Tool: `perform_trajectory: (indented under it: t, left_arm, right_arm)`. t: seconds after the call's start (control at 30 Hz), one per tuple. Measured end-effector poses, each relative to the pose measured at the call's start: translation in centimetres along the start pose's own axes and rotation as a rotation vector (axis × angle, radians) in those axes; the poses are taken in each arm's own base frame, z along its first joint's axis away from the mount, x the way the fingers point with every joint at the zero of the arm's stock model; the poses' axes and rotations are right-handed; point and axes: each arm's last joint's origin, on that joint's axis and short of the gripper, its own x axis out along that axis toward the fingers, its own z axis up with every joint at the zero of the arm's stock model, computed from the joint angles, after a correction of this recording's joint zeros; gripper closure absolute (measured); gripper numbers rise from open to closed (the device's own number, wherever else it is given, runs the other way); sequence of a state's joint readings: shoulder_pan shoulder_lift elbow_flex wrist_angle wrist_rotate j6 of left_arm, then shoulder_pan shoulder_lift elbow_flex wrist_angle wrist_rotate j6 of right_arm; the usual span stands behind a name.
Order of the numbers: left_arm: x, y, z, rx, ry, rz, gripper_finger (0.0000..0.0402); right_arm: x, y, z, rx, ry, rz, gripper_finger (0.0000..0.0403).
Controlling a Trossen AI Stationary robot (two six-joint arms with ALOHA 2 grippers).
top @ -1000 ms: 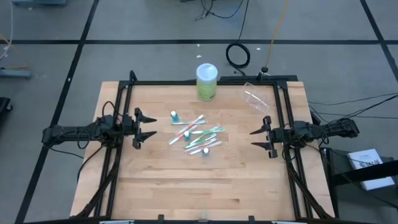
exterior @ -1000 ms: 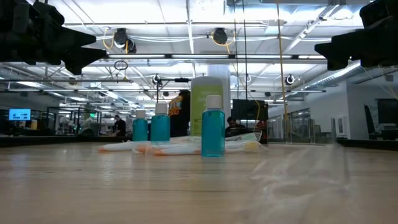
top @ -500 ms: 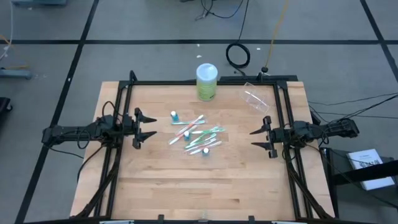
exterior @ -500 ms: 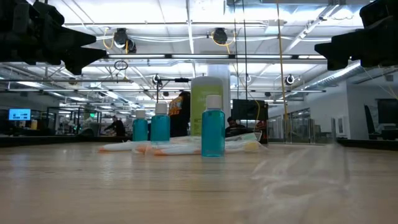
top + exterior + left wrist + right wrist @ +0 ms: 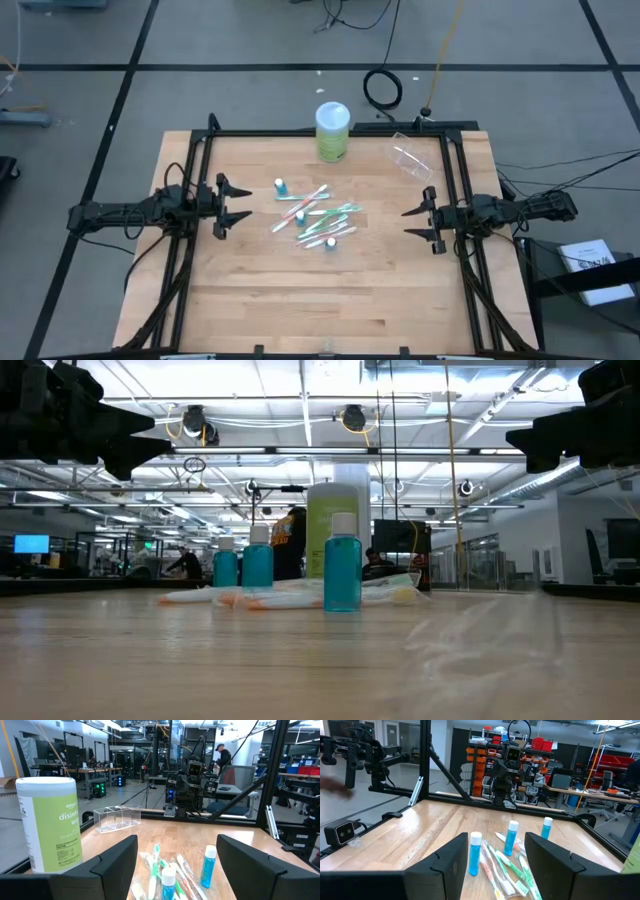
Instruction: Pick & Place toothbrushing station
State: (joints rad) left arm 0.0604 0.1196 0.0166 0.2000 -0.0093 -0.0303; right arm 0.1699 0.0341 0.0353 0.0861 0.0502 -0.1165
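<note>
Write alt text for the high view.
A pile of toothbrushes and small teal tubes lies mid-table between two open claws, left claw and right claw, neither holding anything. A lime-green cylinder and clear cup sit at the far edge.

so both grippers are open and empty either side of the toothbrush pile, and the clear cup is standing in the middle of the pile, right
Not quite. The clear cup sits apart from the toothbrush pile, near the table's far right corner, as the high view shows. The left gripper and right gripper are indeed open and empty either side of the pile.
</note>
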Motion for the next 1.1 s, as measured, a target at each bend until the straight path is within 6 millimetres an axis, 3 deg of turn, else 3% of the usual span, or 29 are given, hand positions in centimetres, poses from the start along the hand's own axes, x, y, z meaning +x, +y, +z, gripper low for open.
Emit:
perform_trajectory:
  t: [0.83, 1.0, 1.1]
  left_arm:
    - [0.1, 0.2, -0.1, -0.024, 0.004, 0.062, 0.0121]
    - [0.3, 0.8, -2.0, -0.002, 0.204, 0.285, 0.0121]
    - [0.6, 1.1, -2.8, 0.018, 0.284, 0.33, 0.0121]
  right_arm:
    - [0.0, 0.0, 0.0, 0.0, -0.001, 0.0, 0.0213]
    - [0.0, 0.0, 0.0, 0.0, 0.0, 0.0, 0.0215]
    - [0.0, 0.0, 0.0, 0.0, 0.0, 0.0, 0.0214]
